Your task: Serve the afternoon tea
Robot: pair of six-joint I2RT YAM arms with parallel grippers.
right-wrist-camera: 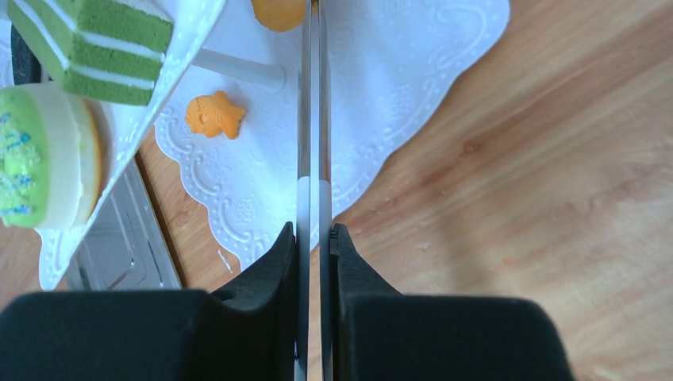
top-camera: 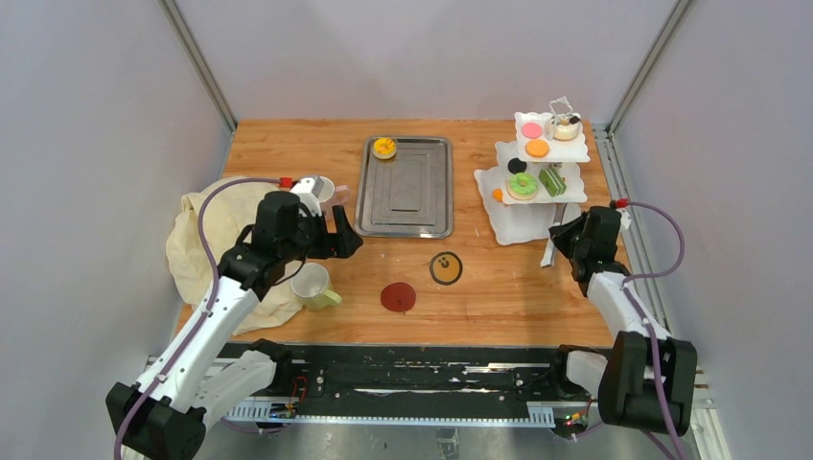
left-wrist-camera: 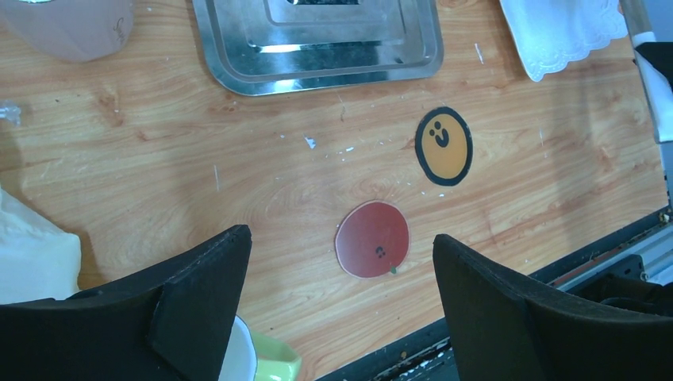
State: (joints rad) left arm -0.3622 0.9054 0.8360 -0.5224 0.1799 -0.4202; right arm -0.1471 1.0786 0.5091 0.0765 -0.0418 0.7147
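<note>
Black base rail (top-camera: 403,379), wooden tabletop (top-camera: 499,287), red coaster (top-camera: 398,296), grey walls (top-camera: 96,144)

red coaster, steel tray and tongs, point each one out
red coaster (left-wrist-camera: 372,239), left wrist view, centre of the disc
steel tray (top-camera: 407,196), top external view, bare floor of the tray
tongs (right-wrist-camera: 305,159), right wrist view, one metal blade beyond the jaws
</note>
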